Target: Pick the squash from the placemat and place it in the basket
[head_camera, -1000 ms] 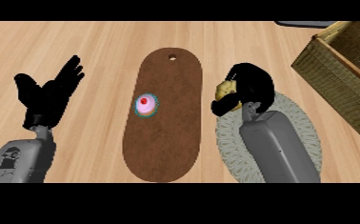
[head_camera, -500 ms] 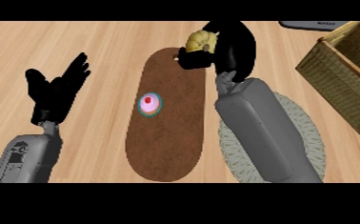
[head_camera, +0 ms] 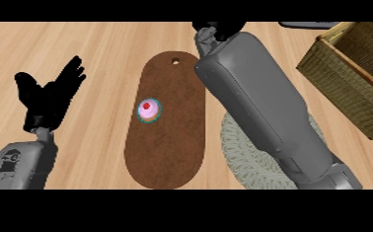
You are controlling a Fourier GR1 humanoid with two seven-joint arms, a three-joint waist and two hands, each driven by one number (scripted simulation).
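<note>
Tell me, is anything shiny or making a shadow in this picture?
In the head view, the grey right forearm catches a soft light along its edge; the board and placemat look dull, with no glare. No clear shadows fall on the counter. The left hand is flat black, without detail.

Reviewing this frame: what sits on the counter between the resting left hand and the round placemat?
In the head view, the long brown cutting board lies between the left hand and the placemat, with a small cupcake on it.
</note>
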